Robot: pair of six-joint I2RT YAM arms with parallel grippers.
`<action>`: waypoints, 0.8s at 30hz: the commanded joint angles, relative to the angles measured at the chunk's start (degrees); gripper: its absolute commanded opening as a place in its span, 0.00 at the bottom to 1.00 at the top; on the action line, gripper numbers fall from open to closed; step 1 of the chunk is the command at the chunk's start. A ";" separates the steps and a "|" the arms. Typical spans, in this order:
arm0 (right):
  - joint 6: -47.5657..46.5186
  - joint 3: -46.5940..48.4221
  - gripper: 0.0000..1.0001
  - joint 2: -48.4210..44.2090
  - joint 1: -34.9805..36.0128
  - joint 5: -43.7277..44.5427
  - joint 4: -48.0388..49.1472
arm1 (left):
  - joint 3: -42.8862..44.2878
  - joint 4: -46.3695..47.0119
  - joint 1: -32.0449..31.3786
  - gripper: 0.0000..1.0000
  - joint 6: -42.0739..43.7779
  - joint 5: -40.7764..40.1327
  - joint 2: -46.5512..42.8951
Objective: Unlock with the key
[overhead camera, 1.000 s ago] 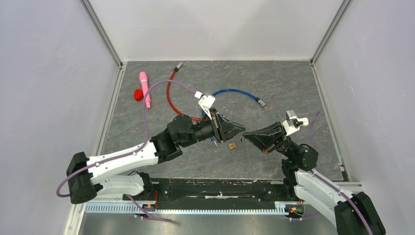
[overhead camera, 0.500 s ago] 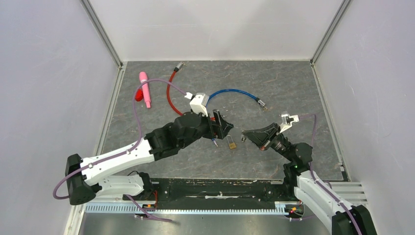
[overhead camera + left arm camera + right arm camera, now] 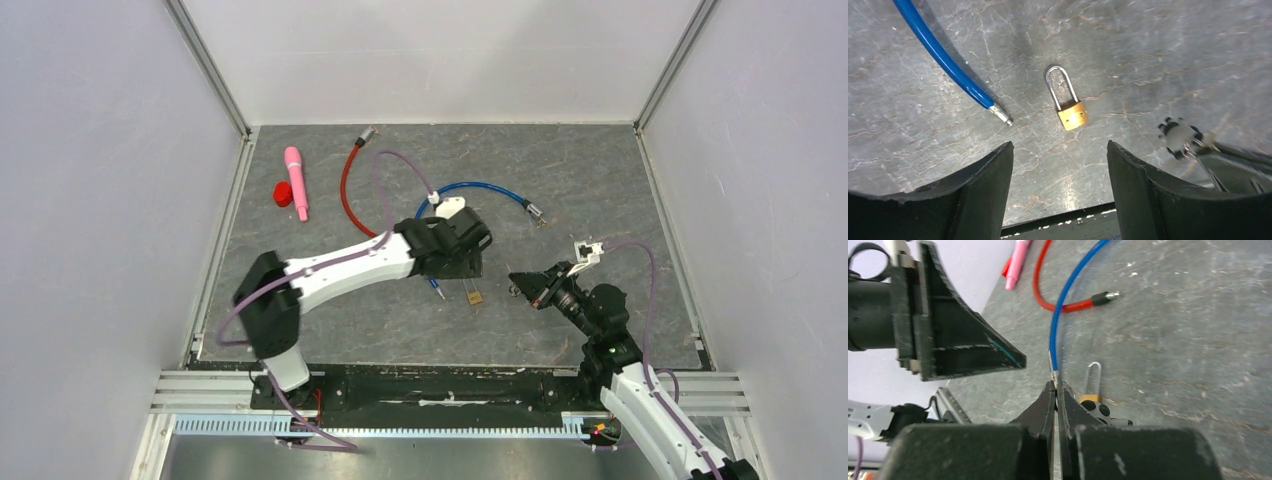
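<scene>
Padlock [image 3: 1072, 114] lies flat around mid-table, toward the near edge. Its shackle looks closed and nothing touches it. Left gripper [image 3: 1060, 150] hangs over it, jaws wide and empty, probably lined up to pin or lift the lock so it can't slide. Right gripper [image 3: 1055, 387] sits low on the right-edge side, fingers pressed together, apparently pinching the key [image 3: 1178, 137]. The key's dark-spotted silvery head pokes out well to the right of the brass body, likely for reaching the keyhole end. The blue cable [image 3: 943, 55] tip lies near the padlock and might snag.
</scene>
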 commanded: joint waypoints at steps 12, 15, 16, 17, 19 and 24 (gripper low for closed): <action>-4.46 1.83 0.00 -4.20 0.67 5.82 -7.04 | 18.66 -17.41 0.07 0.69 -8.90 5.79 24.49; -4.62 1.57 0.00 -4.38 1.13 5.92 -7.00 | 19.32 -16.58 0.06 0.68 -10.47 6.09 26.31; -4.63 1.54 0.00 -4.43 1.15 5.95 -7.01 | 19.34 -15.83 0.07 0.68 -11.18 6.52 26.79; -4.75 1.46 0.00 -4.50 1.20 5.95 -7.06 | 19.45 -15.29 0.07 0.68 -11.83 6.93 27.08; -4.74 1.45 0.00 -4.64 1.25 5.87 -7.06 | 19.52 -14.41 0.02 0.68 -13.15 8.03 27.48; -4.78 1.36 0.00 -4.73 1.36 5.67 -6.94 | 18.69 -13.04 0.11 0.67 -15.58 7.39 25.86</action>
